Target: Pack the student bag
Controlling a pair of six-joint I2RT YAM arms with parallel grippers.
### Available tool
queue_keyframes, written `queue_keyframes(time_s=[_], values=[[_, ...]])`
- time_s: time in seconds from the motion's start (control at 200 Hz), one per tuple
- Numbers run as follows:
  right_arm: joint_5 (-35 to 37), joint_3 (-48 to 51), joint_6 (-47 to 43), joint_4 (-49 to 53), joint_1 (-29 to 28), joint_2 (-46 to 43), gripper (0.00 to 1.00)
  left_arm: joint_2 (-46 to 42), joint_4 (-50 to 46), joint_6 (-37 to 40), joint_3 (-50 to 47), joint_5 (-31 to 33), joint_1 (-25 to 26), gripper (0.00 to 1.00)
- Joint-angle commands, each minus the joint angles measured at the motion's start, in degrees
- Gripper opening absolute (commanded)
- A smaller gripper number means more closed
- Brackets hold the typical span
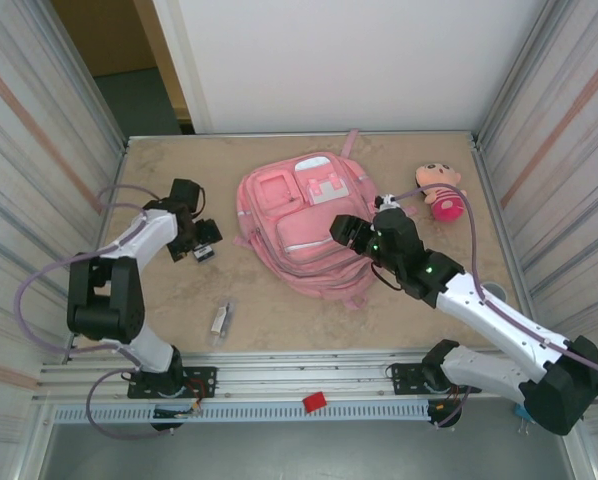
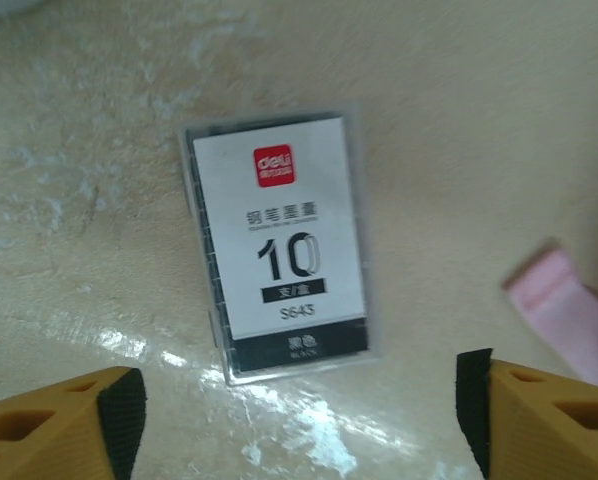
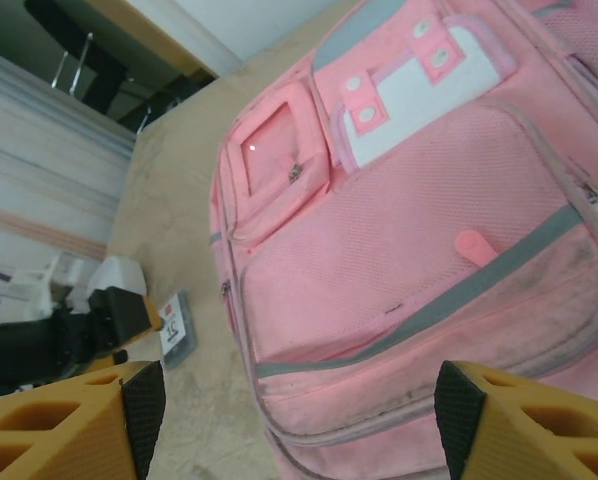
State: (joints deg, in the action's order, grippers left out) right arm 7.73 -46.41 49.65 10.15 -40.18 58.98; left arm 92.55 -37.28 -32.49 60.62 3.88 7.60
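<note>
Currently left gripper [image 2: 299, 405] gapes wide over Deli ink-cartridge box [image 2: 279, 245], left of pink backpack [image 1: 299, 225]; right gripper [image 3: 299, 400] spread wide above backpack.

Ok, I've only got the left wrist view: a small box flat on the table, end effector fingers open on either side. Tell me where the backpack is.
Observer: The backpack lies flat mid-table, to the right of your box, with a strip of bare table between them.
Operator: Give me the other arm.
Observer: The right end effector hangs open over the backpack's right side, holding nothing.
Operator: Name anything else lying out there.
Observer: A doll lies on the table to the right of the backpack, apart from it.
</note>
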Motion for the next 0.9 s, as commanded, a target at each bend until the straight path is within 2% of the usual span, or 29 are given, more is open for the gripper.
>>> queue_keyframes(time_s=[0.0, 0.286, 0.451, 0.676, 0.737, 0.892], values=[[-0.22, -2.28, -2.06, -0.70, -0.62, 0.50, 0.73, 2.39, -1.40, -1.28, 2.02, 3.76, -0.03, 0.79], [-0.49, -2.84, -2.13, -1.46, -1.31, 2.07, 0.73, 8.37, -0.48, -1.87, 4.36, 5.19, -0.48, 0.77], [-0.72, -3.54, -2.66, -1.53, -1.39, 3.28, 0.73, 11.10, 0.05, -1.98, 5.39, 6.18, -0.61, 0.73], [-1.56, -4.15, -3.04, -1.80, -1.36, 4.95, 0.73, 11.99, 0.75, -2.81, 5.71, 3.00, -0.61, 0.71], [-1.80, -4.49, -3.23, -1.63, -1.38, 5.30, 0.73, 10.47, 0.80, -3.59, 5.08, 2.02, -0.57, 0.72], [-1.27, -4.99, -2.94, -1.39, -1.39, 5.82, 0.73, 3.92, -1.18, -5.24, 4.59, -1.04, -0.57, 0.84]])
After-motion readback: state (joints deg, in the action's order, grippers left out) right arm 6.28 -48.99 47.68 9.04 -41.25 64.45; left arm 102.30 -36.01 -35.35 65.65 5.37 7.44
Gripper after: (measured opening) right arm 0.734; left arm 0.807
